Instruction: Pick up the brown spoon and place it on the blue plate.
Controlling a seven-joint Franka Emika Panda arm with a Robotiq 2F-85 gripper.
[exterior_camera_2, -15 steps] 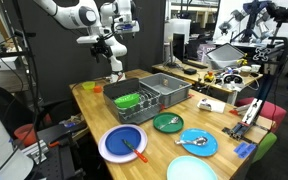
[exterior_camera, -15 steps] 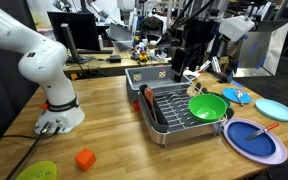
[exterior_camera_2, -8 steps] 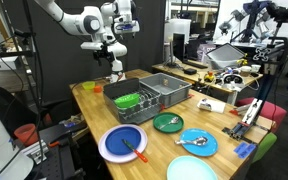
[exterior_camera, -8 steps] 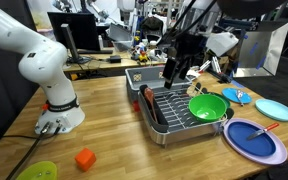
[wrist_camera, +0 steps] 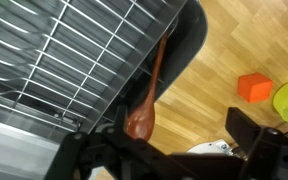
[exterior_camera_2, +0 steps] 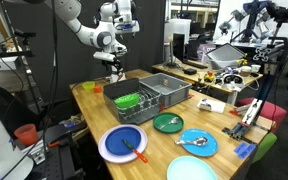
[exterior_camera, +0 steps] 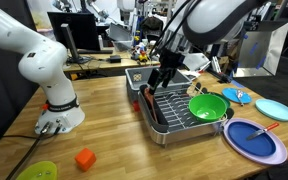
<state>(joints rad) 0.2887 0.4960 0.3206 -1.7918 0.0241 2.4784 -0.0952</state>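
The brown spoon [wrist_camera: 149, 95] lies along the dark rim of the dish rack [wrist_camera: 54, 70], its bowl toward the bottom of the wrist view. In an exterior view the spoon [exterior_camera: 148, 102] rests on the rack's left edge. My gripper [exterior_camera: 161, 80] hangs open just above that end of the rack, nothing between its fingers. In the wrist view the gripper [wrist_camera: 184, 135] straddles bare table beside the spoon's bowl, with one finger [wrist_camera: 246, 126] at the right. The blue plate [exterior_camera: 246, 143] sits right of the rack and carries a thin orange-red utensil; the blue plate [exterior_camera_2: 114, 148] also shows near the table's front.
A green bowl [exterior_camera: 207, 106] stands in the rack [exterior_camera: 179, 125]. A cyan plate [exterior_camera: 275, 109] lies beyond the blue plate. An orange block [exterior_camera: 84, 158] and a yellow-green bowl [exterior_camera: 36, 171] lie on the near table. A green plate [exterior_camera_2: 167, 123] lies beside the rack [exterior_camera_2: 159, 92].
The gripper has come down and swung from over the rack's back toward its left edge, ending above the brown spoon. It stays open. Nothing on the table has moved.
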